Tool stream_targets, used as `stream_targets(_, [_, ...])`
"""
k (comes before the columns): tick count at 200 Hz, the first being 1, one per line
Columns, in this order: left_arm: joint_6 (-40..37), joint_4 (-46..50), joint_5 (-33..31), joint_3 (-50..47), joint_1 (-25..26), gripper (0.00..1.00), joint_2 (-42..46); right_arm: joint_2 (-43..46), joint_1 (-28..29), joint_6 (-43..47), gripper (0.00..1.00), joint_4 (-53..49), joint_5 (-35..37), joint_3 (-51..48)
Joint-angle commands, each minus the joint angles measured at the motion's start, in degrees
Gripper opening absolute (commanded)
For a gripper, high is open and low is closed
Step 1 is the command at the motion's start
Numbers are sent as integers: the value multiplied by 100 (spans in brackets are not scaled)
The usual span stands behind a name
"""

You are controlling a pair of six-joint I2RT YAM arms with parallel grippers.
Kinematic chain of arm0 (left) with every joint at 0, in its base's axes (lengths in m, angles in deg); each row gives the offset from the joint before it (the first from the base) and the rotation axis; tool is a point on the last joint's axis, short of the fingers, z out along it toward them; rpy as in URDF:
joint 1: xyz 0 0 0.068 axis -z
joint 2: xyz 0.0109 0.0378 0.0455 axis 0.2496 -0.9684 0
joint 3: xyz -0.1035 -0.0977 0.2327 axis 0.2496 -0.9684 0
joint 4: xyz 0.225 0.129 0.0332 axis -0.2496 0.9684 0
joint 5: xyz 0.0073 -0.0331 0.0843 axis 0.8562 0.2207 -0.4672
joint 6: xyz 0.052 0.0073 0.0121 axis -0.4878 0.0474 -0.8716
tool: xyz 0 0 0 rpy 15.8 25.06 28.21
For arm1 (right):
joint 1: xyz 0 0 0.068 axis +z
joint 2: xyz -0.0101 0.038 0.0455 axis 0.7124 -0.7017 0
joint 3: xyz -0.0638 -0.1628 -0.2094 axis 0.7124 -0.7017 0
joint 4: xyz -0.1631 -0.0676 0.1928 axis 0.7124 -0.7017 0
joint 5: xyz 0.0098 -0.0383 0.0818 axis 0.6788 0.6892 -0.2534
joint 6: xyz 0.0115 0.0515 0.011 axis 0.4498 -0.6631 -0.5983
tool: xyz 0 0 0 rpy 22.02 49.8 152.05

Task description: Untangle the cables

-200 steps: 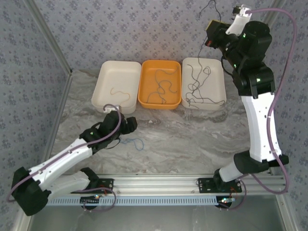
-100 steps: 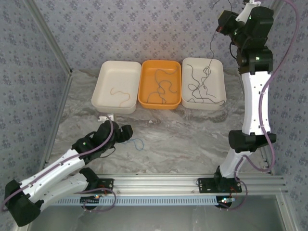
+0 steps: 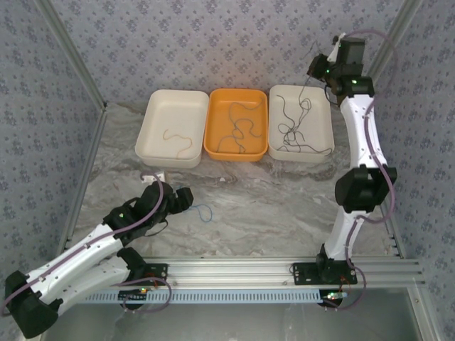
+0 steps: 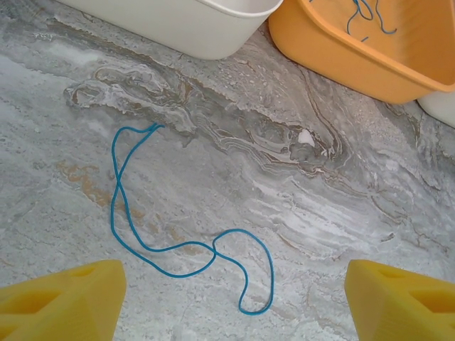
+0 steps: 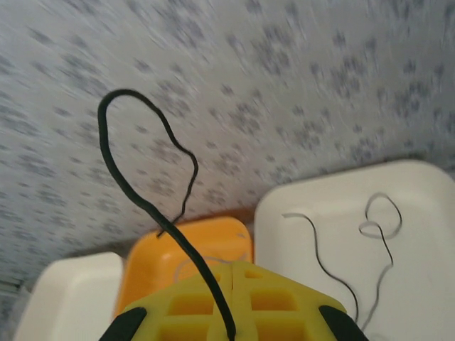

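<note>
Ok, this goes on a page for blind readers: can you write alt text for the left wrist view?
A thin blue cable lies in loose curls on the grey marbled table, ahead of the open left gripper, its yellow fingertips in the bottom corners. Behind stand a white tray and an orange tray holding blue strands.

Robot lab test cell, patterned walls [image 3: 213, 42], aluminium frame rail [image 3: 234, 268], marble-look tabletop [image 3: 284, 206]
</note>
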Motion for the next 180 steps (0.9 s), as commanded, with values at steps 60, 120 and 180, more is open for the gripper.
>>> stream_targets(60, [45, 316, -55, 283, 37, 80, 24, -1713, -289, 27, 14, -1110, -285, 510])
stream_targets(120, [168, 672, -111, 330, 8, 80, -87, -1142, -217, 131, 41, -963, -159, 326])
stream_targets(180, [81, 419, 1397, 210, -2002, 83, -730, 2474, 1074, 154, 42, 1090, 446, -3655])
